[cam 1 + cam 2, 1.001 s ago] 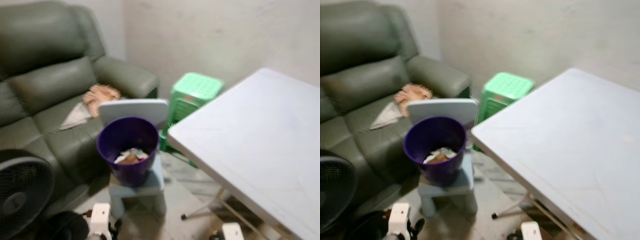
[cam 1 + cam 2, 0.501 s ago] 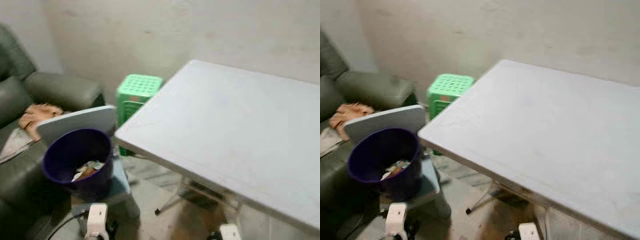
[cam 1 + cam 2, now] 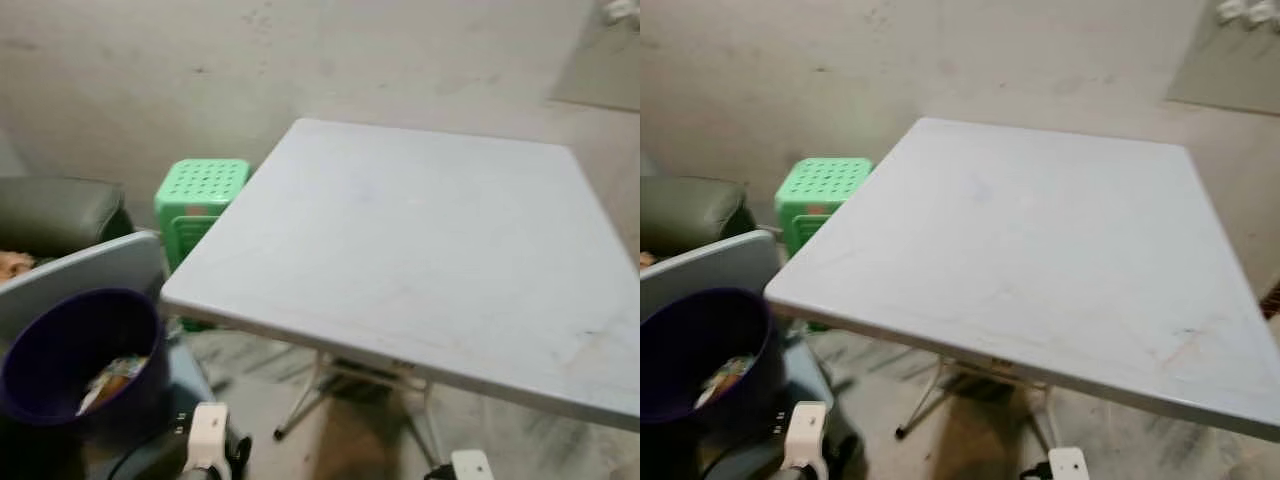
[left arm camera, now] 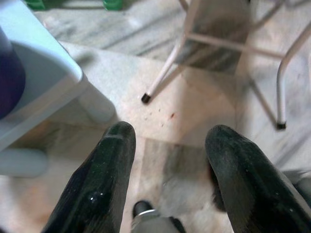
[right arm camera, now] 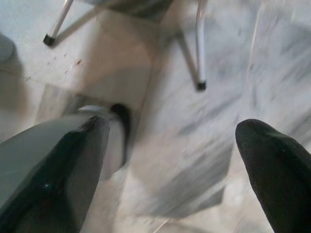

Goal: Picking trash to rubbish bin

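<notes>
A purple rubbish bin (image 3: 70, 360) stands at the lower left on a small pale blue chair (image 3: 90, 275), with scraps of trash (image 3: 108, 380) inside it. Both arms hang low by my sides. My left gripper (image 4: 167, 141) is open over the marble floor beside the blue chair's leg (image 4: 95, 104), holding nothing. My right gripper (image 5: 175, 141) is open wide above the floor near a white table leg (image 5: 199, 48), also holding nothing.
A white folding table (image 3: 420, 250) spreads across the middle and right, its top bare. A green plastic stool (image 3: 200, 190) stands by the wall behind the bin. A dark green sofa arm (image 3: 55, 210) is at the far left. The table's metal legs (image 3: 310, 385) stand on the floor below.
The camera has swung right: the sofa and bin slid toward the left edge and the table now sits in the middle. Both grippers stay low and open.
</notes>
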You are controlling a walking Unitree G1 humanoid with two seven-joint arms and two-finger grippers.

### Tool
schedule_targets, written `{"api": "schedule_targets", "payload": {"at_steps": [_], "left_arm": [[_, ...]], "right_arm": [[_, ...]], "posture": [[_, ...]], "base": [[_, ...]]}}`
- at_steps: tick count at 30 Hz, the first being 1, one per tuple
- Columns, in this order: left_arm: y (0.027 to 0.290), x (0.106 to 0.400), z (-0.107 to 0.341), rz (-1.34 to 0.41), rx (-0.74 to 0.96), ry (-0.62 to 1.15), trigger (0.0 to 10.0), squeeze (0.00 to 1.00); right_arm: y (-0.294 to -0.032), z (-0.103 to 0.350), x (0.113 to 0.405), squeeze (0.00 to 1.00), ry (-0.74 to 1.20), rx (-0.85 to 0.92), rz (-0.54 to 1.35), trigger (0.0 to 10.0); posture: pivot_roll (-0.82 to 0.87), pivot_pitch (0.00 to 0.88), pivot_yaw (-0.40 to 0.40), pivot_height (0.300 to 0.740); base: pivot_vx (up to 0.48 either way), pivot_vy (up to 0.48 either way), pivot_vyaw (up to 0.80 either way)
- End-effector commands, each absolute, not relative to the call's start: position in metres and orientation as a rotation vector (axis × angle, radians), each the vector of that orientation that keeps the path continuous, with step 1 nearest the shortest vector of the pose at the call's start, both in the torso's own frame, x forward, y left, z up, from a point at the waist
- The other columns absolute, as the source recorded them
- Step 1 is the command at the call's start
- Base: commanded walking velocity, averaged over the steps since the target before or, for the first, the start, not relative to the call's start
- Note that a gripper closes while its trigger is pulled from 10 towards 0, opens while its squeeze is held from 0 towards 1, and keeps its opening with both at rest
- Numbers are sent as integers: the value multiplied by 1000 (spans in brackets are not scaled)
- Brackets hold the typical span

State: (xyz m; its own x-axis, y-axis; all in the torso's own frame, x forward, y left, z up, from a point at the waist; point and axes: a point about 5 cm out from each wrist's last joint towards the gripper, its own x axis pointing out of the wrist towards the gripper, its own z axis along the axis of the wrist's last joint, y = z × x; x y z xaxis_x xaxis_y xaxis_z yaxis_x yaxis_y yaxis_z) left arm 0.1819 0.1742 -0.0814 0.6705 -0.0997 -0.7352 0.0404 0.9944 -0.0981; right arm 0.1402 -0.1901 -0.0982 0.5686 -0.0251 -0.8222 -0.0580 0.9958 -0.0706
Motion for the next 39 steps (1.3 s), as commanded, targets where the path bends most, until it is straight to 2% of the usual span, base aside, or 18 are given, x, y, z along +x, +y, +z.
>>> {"api": "schedule_targets", "payload": {"at_steps": [1, 22, 35, 39], "left_arm": [[172, 185, -80, -87, -73, 827, 10000, 0], [174, 185, -80, -73, -82, 828, 10000, 0], [173, 185, -80, -73, -94, 826, 10000, 0], [173, 185, -80, -73, -93, 826, 10000, 0]], "right_arm": [[-193, -98, 140, 0, 971, -98, 19, 10000], [-193, -98, 140, 0, 976, -94, 10, 10000], [-189, -99, 140, 0, 977, -53, 9, 10000], [-189, -99, 140, 0, 980, -56, 12, 10000]], "posture": [[21, 0, 20, 715], [27, 0, 15, 715], [26, 0, 17, 715], [25, 0, 16, 715]], "base": [[0, 0, -738], [0, 0, -727], [0, 0, 0], [0, -288, 0]]}}
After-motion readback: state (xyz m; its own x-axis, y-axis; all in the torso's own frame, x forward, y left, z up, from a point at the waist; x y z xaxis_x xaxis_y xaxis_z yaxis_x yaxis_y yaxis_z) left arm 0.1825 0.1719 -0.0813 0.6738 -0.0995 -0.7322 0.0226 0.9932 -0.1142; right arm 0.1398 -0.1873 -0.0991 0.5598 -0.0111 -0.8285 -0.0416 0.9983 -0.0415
